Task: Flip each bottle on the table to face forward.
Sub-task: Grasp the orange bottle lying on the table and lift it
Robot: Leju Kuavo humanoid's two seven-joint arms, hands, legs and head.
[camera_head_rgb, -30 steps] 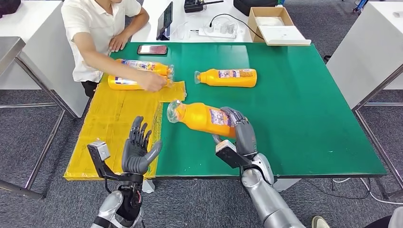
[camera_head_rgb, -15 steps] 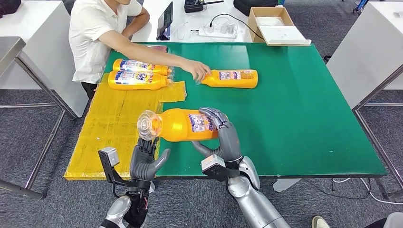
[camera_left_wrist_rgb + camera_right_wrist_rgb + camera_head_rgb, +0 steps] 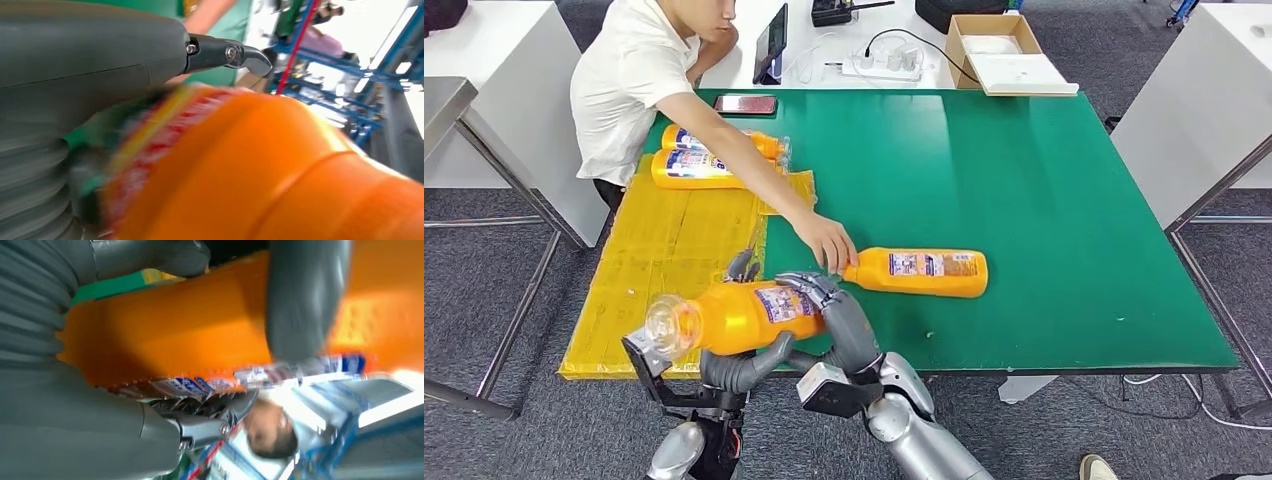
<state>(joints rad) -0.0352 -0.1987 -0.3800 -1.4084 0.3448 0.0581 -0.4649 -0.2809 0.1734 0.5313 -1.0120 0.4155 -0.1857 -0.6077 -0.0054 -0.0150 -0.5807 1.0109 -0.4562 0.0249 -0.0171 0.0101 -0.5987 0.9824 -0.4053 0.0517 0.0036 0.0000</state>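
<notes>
Both hands are holding one orange bottle (image 3: 744,314) off the near edge of the green table (image 3: 1064,200).

The person (image 3: 649,85) is sitting at the table's far left corner and reaching across it, a hand (image 3: 826,243) touching the neck of a second bottle (image 3: 921,272) that is lying on its side near the table's front edge, label up. The yellow sheet (image 3: 664,260) is covering the table's left strip, and two more bottles (image 3: 694,160) are lying side by side at its far end. The right hand (image 3: 839,325) is wrapping its fingers over the held bottle's labelled base end; the left hand (image 3: 739,365) is cupping it from beneath, thumb under the body. The held bottle is lying level, its clear cap pointing left over the yellow sheet.
</notes>
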